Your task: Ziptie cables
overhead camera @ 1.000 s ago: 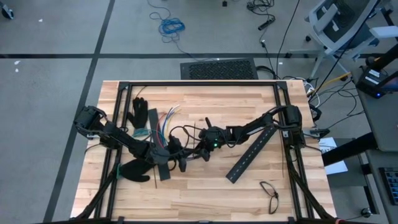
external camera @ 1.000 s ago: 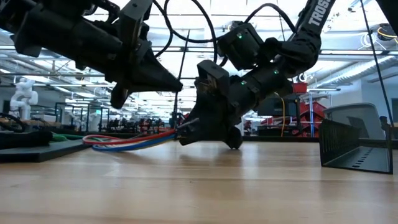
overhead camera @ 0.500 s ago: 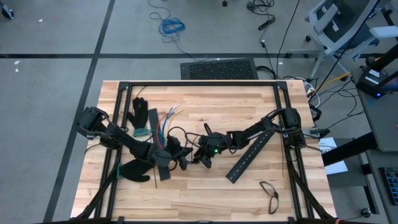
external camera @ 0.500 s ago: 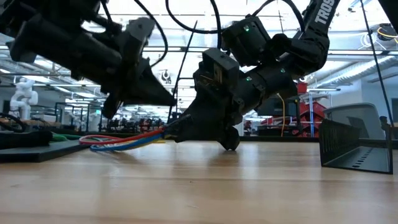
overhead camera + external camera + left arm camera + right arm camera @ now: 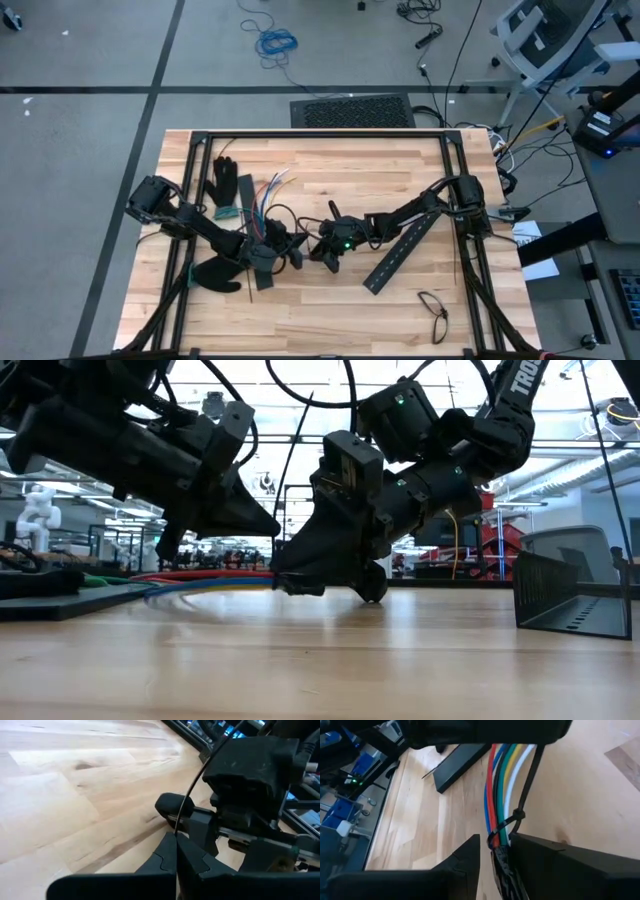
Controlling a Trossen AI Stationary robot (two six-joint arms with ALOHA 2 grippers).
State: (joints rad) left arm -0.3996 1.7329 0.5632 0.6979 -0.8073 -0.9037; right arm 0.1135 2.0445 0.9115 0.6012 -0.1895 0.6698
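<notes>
Right wrist view: our right gripper (image 5: 495,851) clamps the cables (image 5: 502,785); our left gripper (image 5: 176,851) pinches the ziptie (image 5: 192,790) shut.

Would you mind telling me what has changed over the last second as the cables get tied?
The right gripper shifted a short way across the table. The cables drew out straighter and more level. The right gripper stayed clamped on the cables, the left stayed shut on the ziptie.

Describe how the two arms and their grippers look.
Both arms are dark, jointed, trailed by looping black cables. The right arm carries white lettering and small green lights. The left gripper and right gripper end in black, wedge-shaped jaws.
</notes>
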